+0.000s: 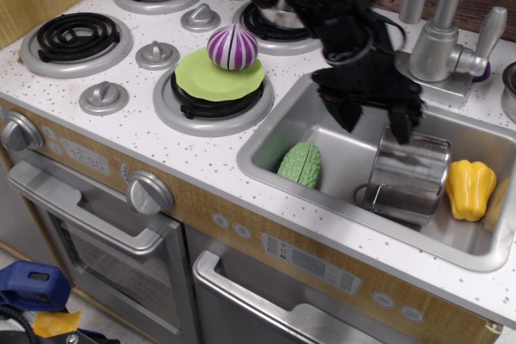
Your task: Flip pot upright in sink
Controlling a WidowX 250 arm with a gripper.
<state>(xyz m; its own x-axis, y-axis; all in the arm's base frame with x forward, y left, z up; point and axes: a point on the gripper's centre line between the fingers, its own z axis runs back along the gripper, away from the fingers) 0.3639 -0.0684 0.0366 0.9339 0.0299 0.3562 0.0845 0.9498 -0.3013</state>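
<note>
Only view, overhead: I see pot (407,175) in sink (282,130), right of green gourd (301,164), left of yellow pepper (470,188), lying on its side. Gripper (372,121) hangs above pot, jaws spread, empty. I judge polished steel light, rigid, slippery; best pinch at rolled rim.

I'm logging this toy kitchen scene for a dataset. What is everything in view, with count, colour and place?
pot: 1, shiny steel, in sink, right of centre
sink: 1, silver, in white speckled counter
bumpy vegetable: 1, green, sink's left end
pepper: 1, yellow, right of pot
faucet: 1, grey, behind sink
burners: 4, black coils, on stovetop
plate: 1, lime green, on front burner
onion: 1, purple-and-white striped, on plate
hand: 1, black, above pot, open
</note>
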